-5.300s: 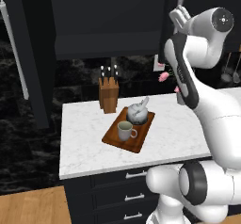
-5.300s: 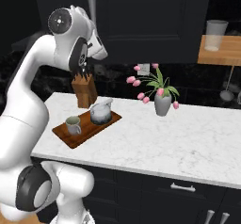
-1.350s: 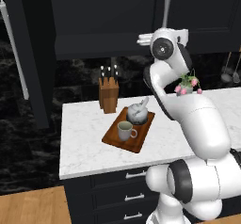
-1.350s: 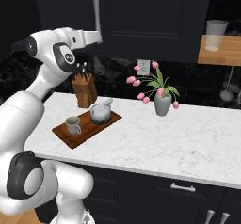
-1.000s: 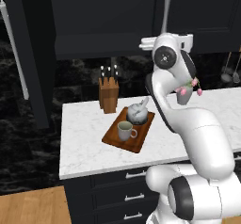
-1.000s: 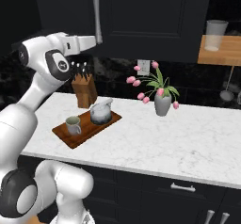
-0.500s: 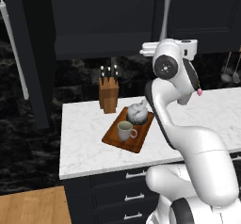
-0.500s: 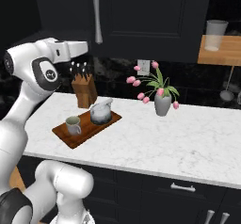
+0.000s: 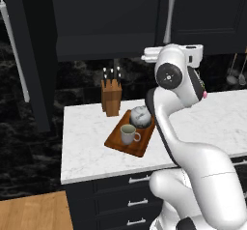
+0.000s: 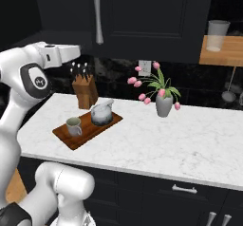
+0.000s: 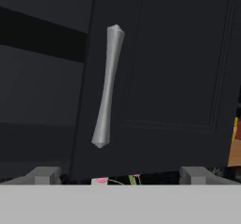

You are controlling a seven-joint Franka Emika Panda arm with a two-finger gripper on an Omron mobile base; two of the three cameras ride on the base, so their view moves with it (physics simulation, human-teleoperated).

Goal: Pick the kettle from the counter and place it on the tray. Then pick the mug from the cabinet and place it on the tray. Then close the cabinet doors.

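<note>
While the kettle [image 9: 141, 116] and the mug [image 9: 128, 134] both sit on the tray [image 9: 141, 145], the item directly facing the hand is the right cabinet door [image 11: 169, 68]. In the hand view this door stands straight ahead of the gripper [image 11: 120, 175], apart from it, with no contact visible. Its silver bar handle [image 11: 108, 86] sits above and slightly left of the midpoint between the two fingertips [image 11: 44, 175]. The handle's long axis runs vertically along the door's left edge, leaning slightly in the hand view. This door appears shut against the cabinet [image 9: 111, 21] front.

The jaws stand at full spread and hold nothing.

In the left base view the left cabinet door [image 9: 29, 55] is swung outward, edge-on to the camera, with its own bar handle [image 9: 14, 50] upright. The dark cabinet interior is exposed between the two doors.

Below the cabinet, the tray lies flat on the counter [image 10: 190, 139], set diagonally to the counter's front edge. The kettle occupies the rear end of the tray; the mug occupies the front end, upright. A knife block [image 10: 85, 89] stands just behind the tray. A vase of pink flowers [image 10: 163, 101] stands further right on the counter, well apart from the tray. Dark drawers [image 9: 130, 202] with silver pulls sit under the counter.
</note>
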